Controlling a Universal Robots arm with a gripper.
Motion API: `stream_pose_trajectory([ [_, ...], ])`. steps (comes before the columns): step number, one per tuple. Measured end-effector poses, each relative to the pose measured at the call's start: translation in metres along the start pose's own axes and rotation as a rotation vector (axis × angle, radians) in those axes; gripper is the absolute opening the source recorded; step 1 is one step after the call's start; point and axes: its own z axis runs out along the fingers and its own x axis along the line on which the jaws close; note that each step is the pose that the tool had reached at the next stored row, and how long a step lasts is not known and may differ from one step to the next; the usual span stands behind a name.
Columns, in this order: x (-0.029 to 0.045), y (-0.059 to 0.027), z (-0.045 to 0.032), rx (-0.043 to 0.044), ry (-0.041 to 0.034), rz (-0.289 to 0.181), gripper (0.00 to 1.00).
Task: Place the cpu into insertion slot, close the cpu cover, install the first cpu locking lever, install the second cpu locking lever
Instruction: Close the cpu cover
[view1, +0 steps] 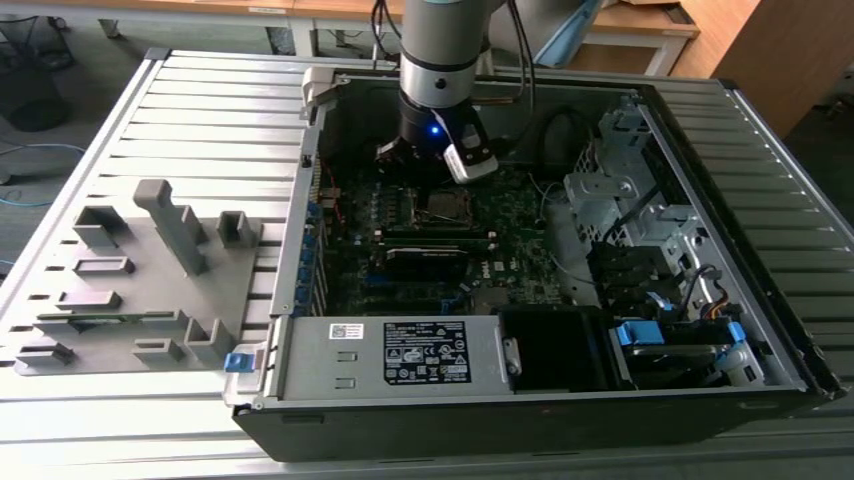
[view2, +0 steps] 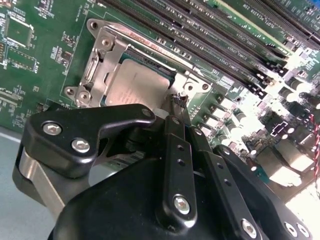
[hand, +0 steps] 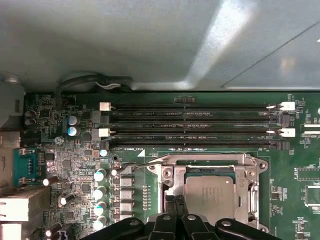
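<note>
The cpu (hand: 209, 194) lies flat in the insertion slot (view1: 443, 208), its dull silver top (view2: 136, 84) facing up. The silvery cpu cover (hand: 252, 185) lies down around it, and its frame (view2: 102, 70) borders the chip. A thin wire locking lever (hand: 131, 164) runs along the socket's edge next to the memory slots, its hooked end sticking out sideways. My gripper (view2: 177, 99) hangs low over the socket, its two narrow black fingers brought together at the socket's corner. What the tips touch is hidden. In the exterior view the gripper (view1: 430, 165) stands just behind the socket.
Long black memory slots (hand: 190, 125) run beside the socket, and silver capacitors (hand: 100, 192) stand near it. The open case holds a power supply (view1: 387, 350), drive bays (view1: 627, 210) and cables. A grey parts fixture (view1: 147, 270) sits on the slatted table at the exterior view's left.
</note>
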Motion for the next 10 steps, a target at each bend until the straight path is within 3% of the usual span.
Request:
stream_pose_trajectory([
  [10, 0.0015, 0.0013, 0.0040, 0.0001, 0.0000, 0.000, 0.10],
])
